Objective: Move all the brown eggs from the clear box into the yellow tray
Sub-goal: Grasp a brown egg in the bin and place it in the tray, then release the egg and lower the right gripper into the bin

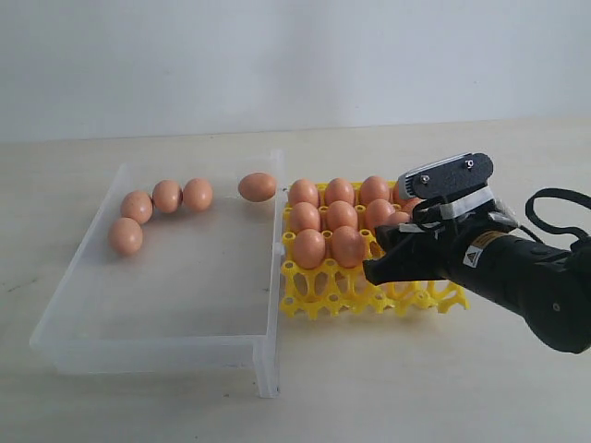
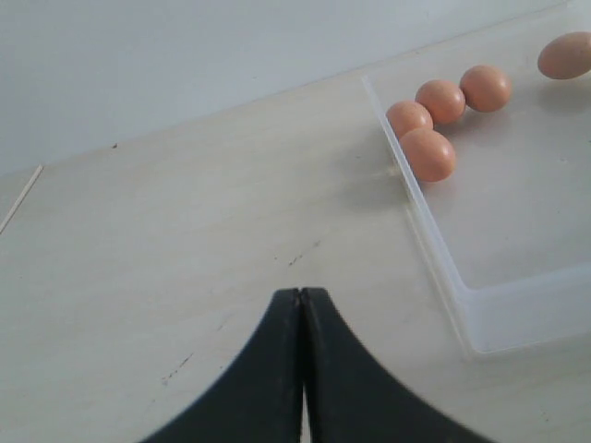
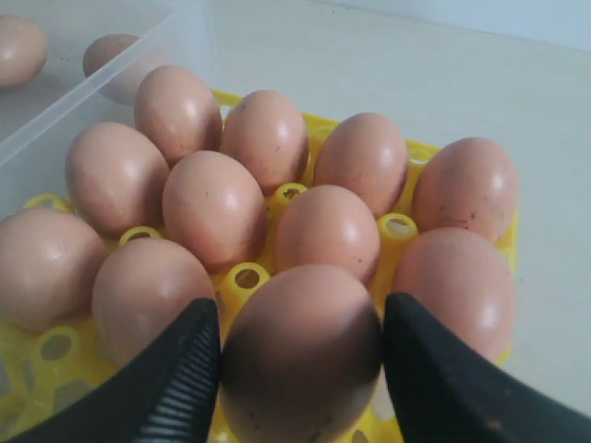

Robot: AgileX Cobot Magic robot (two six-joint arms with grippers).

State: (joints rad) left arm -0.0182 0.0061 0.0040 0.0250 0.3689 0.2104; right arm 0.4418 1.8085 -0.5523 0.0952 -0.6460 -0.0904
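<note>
right tool (image 3: 300, 369) (image 1: 392, 254): clamped on a held egg (image 3: 300, 323), one black finger (image 3: 180, 369) pressed to each side. poised over the third row of the yellow tray (image 3: 245, 277) (image 1: 332, 291), at the cup next to two filled ones. cannot tell whether the shell already touches the cup.

crowded close around the grip: ten seated eggs (image 3: 214, 208) (image 1: 341, 215), four in the far row, four in the second, two in the third. neighbour at each flank just beside a finger, little room between. open yellow lattice along the near row, facing the camera in the exterior view. far right corner of the tray partly hidden there behind the tool's housing and the black arm (image 1: 526, 277), with a looped cable (image 1: 554, 198) behind it.

left of the tray, touching or just beside it: clear box (image 1: 268, 351) (image 2: 434, 249) (image 3: 92, 83), low right wall standing between box floor and tray. five loose eggs (image 1: 167, 196) (image 2: 440, 100) inside, four in a curved cluster at the far left wall, one alone near the far right corner.

left tool (image 2: 301, 300): pinched fully together, holding nothing, above bare table (image 2: 185, 231) outside the box's left wall, well apart from the cluster. out of sight in the exterior view.
</note>
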